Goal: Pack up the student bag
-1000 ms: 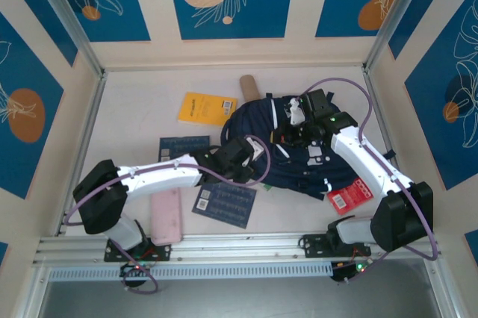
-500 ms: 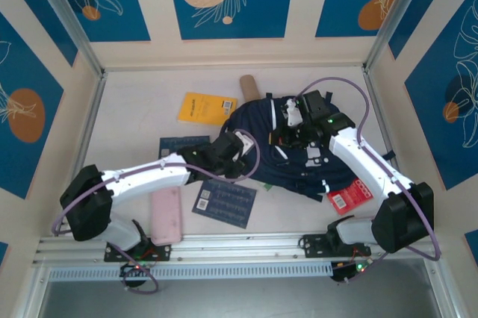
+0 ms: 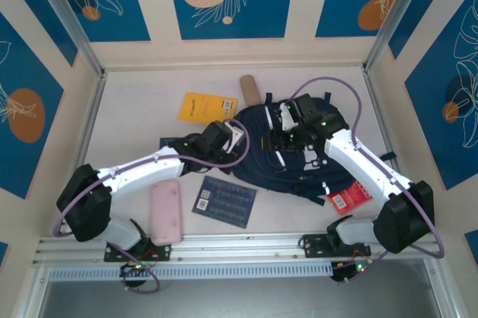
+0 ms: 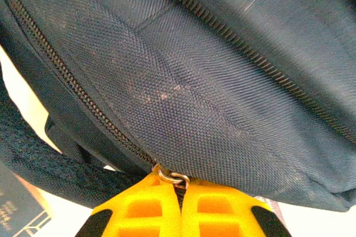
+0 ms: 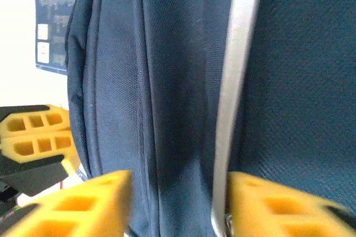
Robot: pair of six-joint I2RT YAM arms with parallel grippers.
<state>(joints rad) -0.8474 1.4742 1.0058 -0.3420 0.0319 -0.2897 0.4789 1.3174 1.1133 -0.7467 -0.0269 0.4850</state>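
left gripper point(image 4: 179, 188) clenched on zipper pull point(image 4: 172, 177) of student bag point(image 4: 194, 81) | right gripper point(image 5: 178, 195) released, jaws apart astride white stripe point(image 5: 236, 81)

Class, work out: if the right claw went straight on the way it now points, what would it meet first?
The student bag: its navy fabric lies straight ahead of the right claw, seemingly very close.

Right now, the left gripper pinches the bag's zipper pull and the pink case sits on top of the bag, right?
Not quite. The pink case lies on the table near the left arm's base, apart from the bag, as the top view shows. The left gripper does pinch the zipper pull.
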